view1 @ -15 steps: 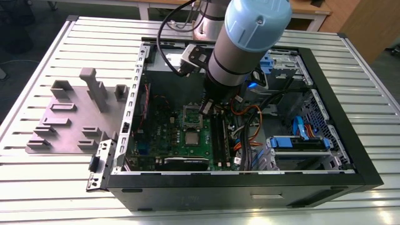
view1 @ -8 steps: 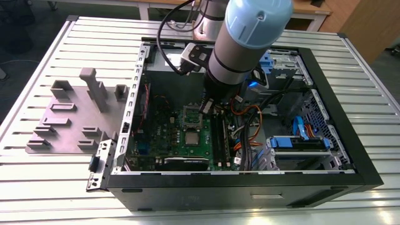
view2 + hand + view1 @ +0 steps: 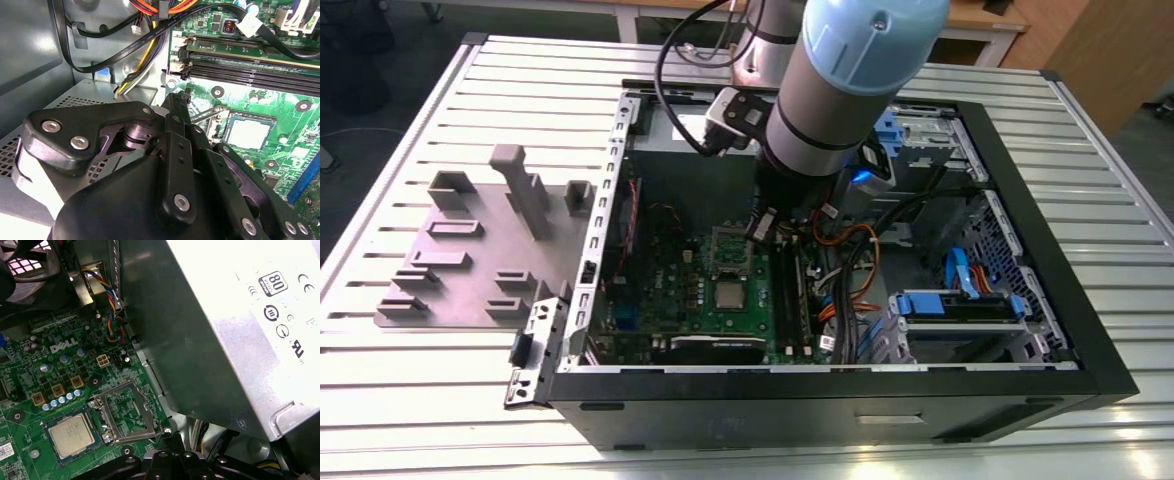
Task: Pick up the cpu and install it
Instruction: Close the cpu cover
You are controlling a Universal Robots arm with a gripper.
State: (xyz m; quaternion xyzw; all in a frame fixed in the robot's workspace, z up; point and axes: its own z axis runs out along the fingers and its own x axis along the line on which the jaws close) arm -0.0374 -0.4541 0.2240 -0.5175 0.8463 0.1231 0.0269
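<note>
The cpu point(image 3: 727, 292) lies flat in its socket on the green motherboard point(image 3: 670, 300), silvery top up. It shows in both wrist views, in the second point(image 3: 248, 134) and in the first point(image 3: 71, 435). Beside it the hinged silver socket frame point(image 3: 127, 412) stands swung open, off the chip. My gripper point(image 3: 767, 230) hangs inside the open computer case, a little above the board and just past the open frame, toward the back of the case. Its black linkage point(image 3: 170, 165) fills the near part of the second wrist view. Nothing is seen held in it.
The grey power supply box point(image 3: 225, 330) stands close beside the gripper. Memory slots point(image 3: 250, 62) and black, orange and yellow cables point(image 3: 135, 55) lie around the socket. Blue drive bays point(image 3: 961, 300) sit at the exterior view's right. A grey fixture plate point(image 3: 480, 250) rests outside the case.
</note>
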